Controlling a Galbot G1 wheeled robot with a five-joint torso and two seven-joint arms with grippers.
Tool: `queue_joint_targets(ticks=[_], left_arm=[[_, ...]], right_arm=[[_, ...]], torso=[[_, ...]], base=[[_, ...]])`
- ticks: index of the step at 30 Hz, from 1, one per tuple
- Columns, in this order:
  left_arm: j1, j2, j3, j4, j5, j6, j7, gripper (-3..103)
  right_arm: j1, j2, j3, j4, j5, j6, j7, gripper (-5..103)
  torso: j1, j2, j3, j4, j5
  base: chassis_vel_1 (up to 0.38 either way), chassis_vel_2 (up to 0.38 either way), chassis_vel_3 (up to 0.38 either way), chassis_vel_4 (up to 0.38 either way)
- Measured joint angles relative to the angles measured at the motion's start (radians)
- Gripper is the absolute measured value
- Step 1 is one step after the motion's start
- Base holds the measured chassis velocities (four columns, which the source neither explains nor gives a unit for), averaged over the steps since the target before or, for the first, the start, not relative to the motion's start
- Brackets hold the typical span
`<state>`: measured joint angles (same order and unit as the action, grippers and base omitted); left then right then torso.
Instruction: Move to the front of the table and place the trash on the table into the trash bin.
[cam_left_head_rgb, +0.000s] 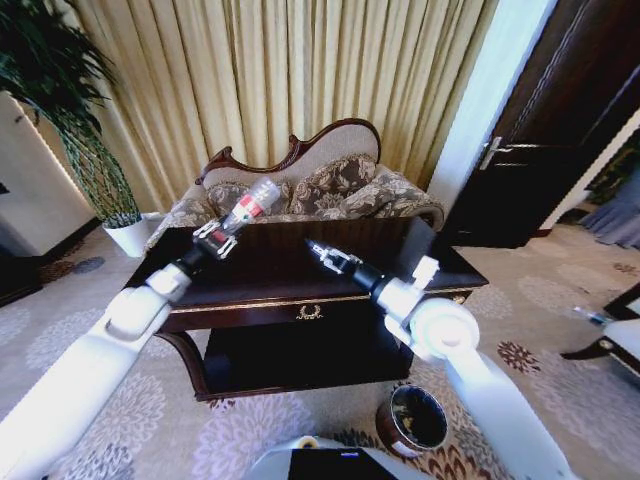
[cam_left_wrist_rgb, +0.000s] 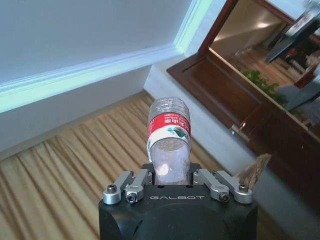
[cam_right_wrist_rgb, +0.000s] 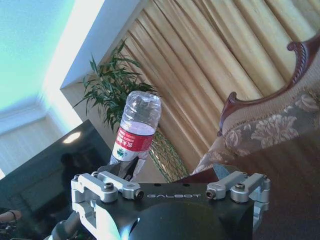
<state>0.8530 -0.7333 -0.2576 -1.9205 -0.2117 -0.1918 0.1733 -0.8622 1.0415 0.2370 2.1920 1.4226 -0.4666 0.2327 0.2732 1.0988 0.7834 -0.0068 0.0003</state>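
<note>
The dark glossy bench (cam_left_head_rgb: 300, 275) stands before me, its gold emblem facing me at 12 o'clock, with a patterned sofa (cam_left_head_rgb: 330, 190) and gold curtains (cam_left_head_rgb: 280, 70) behind it. A potted plant (cam_left_head_rgb: 60, 110) stands at about 10 o'clock. On the carpet at roughly 5 o'clock from the bench's front, the small round trash bin (cam_left_head_rgb: 415, 420) sits with its black liner showing, just beside my right arm.

My left gripper (cam_left_head_rgb: 213, 238) hangs above the bench's left part, clamped on a crumpled clear plastic bottle (cam_left_head_rgb: 250, 207) with a red and white label; the bottle sticks out past the fingers toward 1 o'clock. My right gripper (cam_left_head_rgb: 321, 251) hovers over the middle of the bench top, its fingers apart with nothing between them.
</note>
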Motion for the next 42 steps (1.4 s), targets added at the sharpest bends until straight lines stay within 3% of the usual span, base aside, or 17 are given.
queue_joint_targets(ticks=[8, 15, 37, 40, 42], left_arm=[[-0.116, -0.036, 0.122, 0.032, -0.017, 0.042, -0.017, 30], [-0.147, -0.044, 0.166, 0.038, -0.023, 0.056, -0.021, 30], [-0.176, -0.031, 0.227, 0.004, -0.055, 0.085, -0.039, 30], [-0.162, -0.018, 0.219, -0.002, -0.058, 0.082, -0.04, 30], [-0.158, -0.015, 0.214, -0.004, -0.059, 0.081, -0.041, 30]], right_arm=[[0.238, 0.033, -0.054, -0.176, -0.029, -0.011, -0.043, 100], [0.333, 0.059, -0.098, -0.241, -0.053, -0.017, -0.049, 100], [0.386, 0.163, -0.17, -0.296, -0.15, -0.013, -0.018, 101], [0.39, 0.173, -0.176, -0.305, -0.162, -0.006, -0.013, 87], [0.392, 0.176, -0.178, -0.307, -0.166, -0.005, -0.013, 87]], torso=[[0.0, 0.0, 0.0, -0.0001, -0.0003], [0.0, 0.0, 0.0, -0.0002, -0.0003], [0.0, 0.0, 0.0, -0.0003, -0.0003], [0.0, 0.0, 0.0, 0.0, -0.0004], [0.0, 0.0, 0.0, 0.0, -0.0004]], base=[[0.0, 0.0, 0.0, 0.0], [0.0, 0.0, 0.0, 0.0], [0.0, 0.0, 0.0, 0.0], [0.0, 0.0, 0.0, 0.0], [0.0, 0.0, 0.0, 0.0]])
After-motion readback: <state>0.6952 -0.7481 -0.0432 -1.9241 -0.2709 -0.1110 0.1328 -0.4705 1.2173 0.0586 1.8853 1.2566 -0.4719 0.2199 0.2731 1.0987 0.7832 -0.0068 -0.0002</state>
